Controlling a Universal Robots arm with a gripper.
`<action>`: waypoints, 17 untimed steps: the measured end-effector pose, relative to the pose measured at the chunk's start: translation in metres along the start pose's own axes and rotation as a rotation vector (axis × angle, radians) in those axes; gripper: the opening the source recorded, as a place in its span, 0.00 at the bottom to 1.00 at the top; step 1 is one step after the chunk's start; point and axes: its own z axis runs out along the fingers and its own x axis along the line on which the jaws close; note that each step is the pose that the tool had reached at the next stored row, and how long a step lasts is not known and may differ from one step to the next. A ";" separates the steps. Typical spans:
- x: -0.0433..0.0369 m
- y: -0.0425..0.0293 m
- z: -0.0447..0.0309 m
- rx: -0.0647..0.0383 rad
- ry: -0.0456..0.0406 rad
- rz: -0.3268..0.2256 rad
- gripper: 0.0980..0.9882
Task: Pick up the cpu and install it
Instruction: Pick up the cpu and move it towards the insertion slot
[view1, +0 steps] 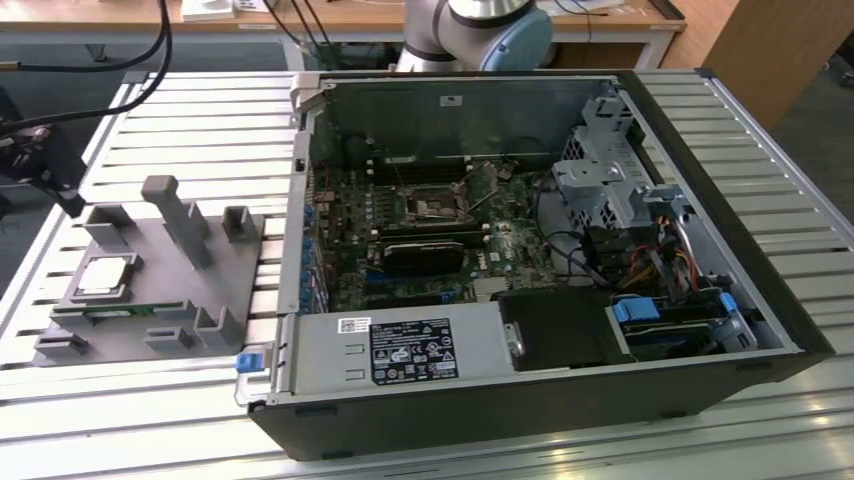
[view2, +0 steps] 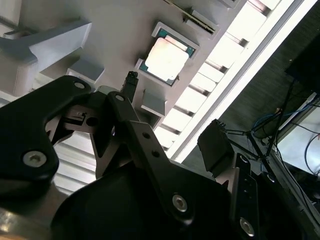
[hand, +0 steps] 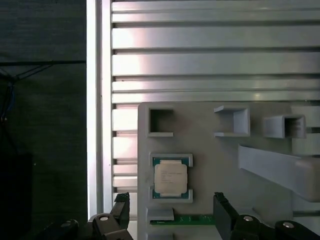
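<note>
The cpu (view1: 104, 277) is a small square chip with a silvery top. It lies flat in a recess of the grey holder tray (view1: 200, 290) at the exterior view's left. In both wrist views the cpu (hand: 171, 178) (view2: 166, 57) sits in its pocket, untouched. My gripper (hand: 171, 212) hovers above the tray, open, its two black fingers (hand: 222, 210) spread wider than the chip and nothing between them. In the exterior view the gripper (view1: 47, 170) hangs over the tray's far left edge. The motherboard's socket (view1: 434, 207) lies inside the open computer case (view1: 534, 400).
A green memory stick (hand: 187, 220) lies in the tray next to the cpu. Upright grey posts (view1: 174, 215) rise from the tray. A black heatsink block (view1: 427, 255) sits on the motherboard. Drive cages and cables (view1: 641, 230) fill the case's right side. The slatted metal table (view1: 174, 110) surrounds everything.
</note>
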 end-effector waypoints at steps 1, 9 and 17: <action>0.0000 -0.0003 0.0017 0.000 0.0004 -0.005 0.74; 0.0000 -0.0011 0.0163 0.000 0.0104 -0.009 0.74; 0.0000 -0.0016 0.0265 0.000 0.0116 -0.009 0.74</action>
